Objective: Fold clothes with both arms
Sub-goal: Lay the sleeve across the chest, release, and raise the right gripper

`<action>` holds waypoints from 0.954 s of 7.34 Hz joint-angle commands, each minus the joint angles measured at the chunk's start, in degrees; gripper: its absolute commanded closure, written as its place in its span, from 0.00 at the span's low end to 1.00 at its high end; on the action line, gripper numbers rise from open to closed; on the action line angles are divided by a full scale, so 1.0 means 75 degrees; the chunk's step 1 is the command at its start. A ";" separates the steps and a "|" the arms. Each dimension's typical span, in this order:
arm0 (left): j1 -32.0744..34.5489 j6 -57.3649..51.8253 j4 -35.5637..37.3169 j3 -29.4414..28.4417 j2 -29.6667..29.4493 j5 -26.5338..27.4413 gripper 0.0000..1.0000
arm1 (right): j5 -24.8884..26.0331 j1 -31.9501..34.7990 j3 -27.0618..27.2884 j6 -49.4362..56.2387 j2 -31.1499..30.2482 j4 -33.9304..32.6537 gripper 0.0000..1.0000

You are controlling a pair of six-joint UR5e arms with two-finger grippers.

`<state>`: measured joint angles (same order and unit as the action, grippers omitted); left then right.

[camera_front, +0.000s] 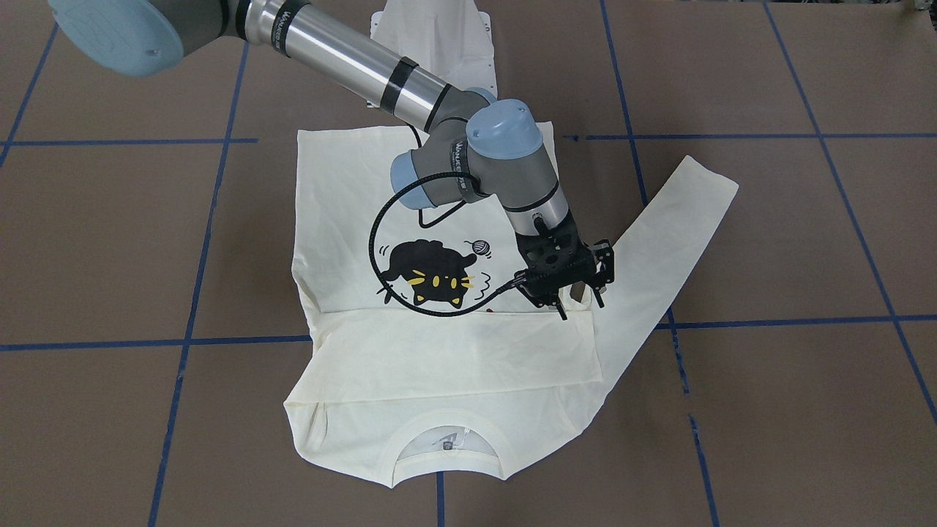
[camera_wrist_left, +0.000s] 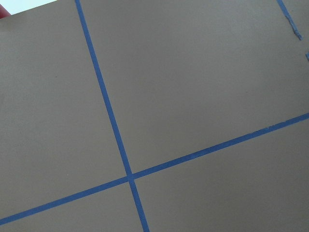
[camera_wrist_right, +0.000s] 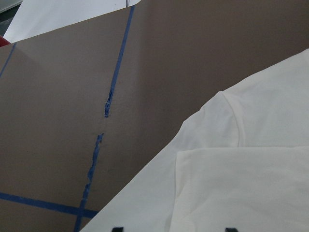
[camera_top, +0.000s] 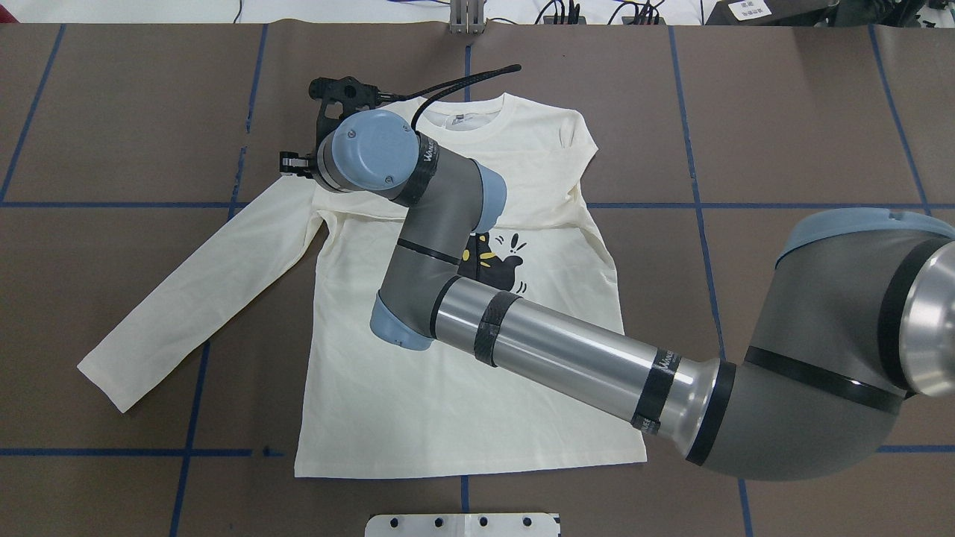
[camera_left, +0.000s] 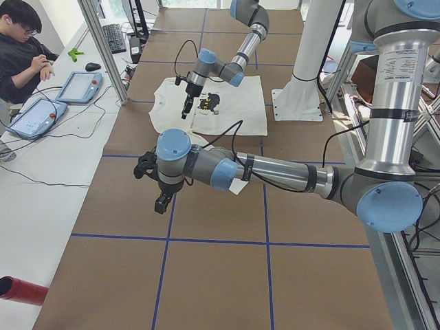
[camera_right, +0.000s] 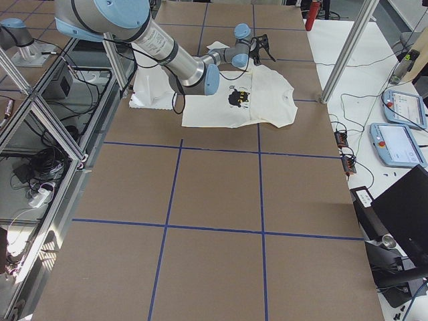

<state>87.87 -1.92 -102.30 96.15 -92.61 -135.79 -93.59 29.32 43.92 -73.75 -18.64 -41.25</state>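
Note:
The cream long-sleeved shirt [camera_front: 439, 219] lies front up on the brown table, its black cat print [camera_front: 432, 274] showing and its collar [camera_front: 446, 446] on the side away from the robot. One sleeve is folded across the chest [camera_front: 454, 351]; the other sleeve [camera_top: 186, 298] stretches out flat. My right gripper [camera_front: 582, 307] hangs open just above the shoulder where the folded sleeve ends, and its fingertips [camera_wrist_right: 116, 228] stand apart with nothing between them. My left gripper [camera_left: 161, 203] hovers over bare table well away from the shirt; I cannot tell whether it is open or shut.
Blue tape lines [camera_wrist_left: 111, 121] grid the tabletop. The white pedestal base [camera_top: 462, 524] stands at the robot's edge. A person [camera_left: 20, 48] sits at a side table with tablets [camera_left: 34, 117]. Metal frame posts [camera_left: 103, 41] line that side.

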 commanded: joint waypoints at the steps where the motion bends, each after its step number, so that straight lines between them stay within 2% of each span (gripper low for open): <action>1: -0.0323 0.0661 -0.0081 0.0070 -0.0003 0.0023 0.00 | -0.0292 0.0027 0.0084 -0.0303 0.0001 -0.0472 0.00; 2: -0.0604 0.1872 -0.0627 0.0082 0.0055 0.0070 0.00 | -0.0608 0.0190 0.0538 -0.0257 -0.0034 -0.1509 0.00; 3: -0.0932 0.3346 -0.1491 0.0105 0.0288 0.0094 0.00 | -0.1098 0.0505 0.1470 -0.0221 -0.0394 -0.2784 0.00; 4: -0.1364 0.4730 -0.2788 0.0117 0.0719 0.0117 0.00 | -0.2055 0.1007 0.2547 -0.0082 -0.1105 -0.3806 0.00; 5: -0.1775 0.6043 -0.4054 0.0164 0.1188 0.0315 0.00 | -0.2865 0.1499 0.3381 0.0140 -0.1727 -0.4419 0.00; 6: -0.2428 0.7333 -0.4635 0.0558 0.1714 0.0908 0.00 | -0.3175 0.1841 0.4306 0.0676 -0.2510 -0.5029 0.00; 7: -0.3294 0.8668 -0.4722 0.1166 0.2091 0.1703 0.00 | -0.3189 0.1972 0.5336 0.1575 -0.3330 -0.5847 0.00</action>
<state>69.91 51.17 -134.41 100.59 -80.73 -128.92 -115.71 42.00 74.98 -68.40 -36.50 -78.20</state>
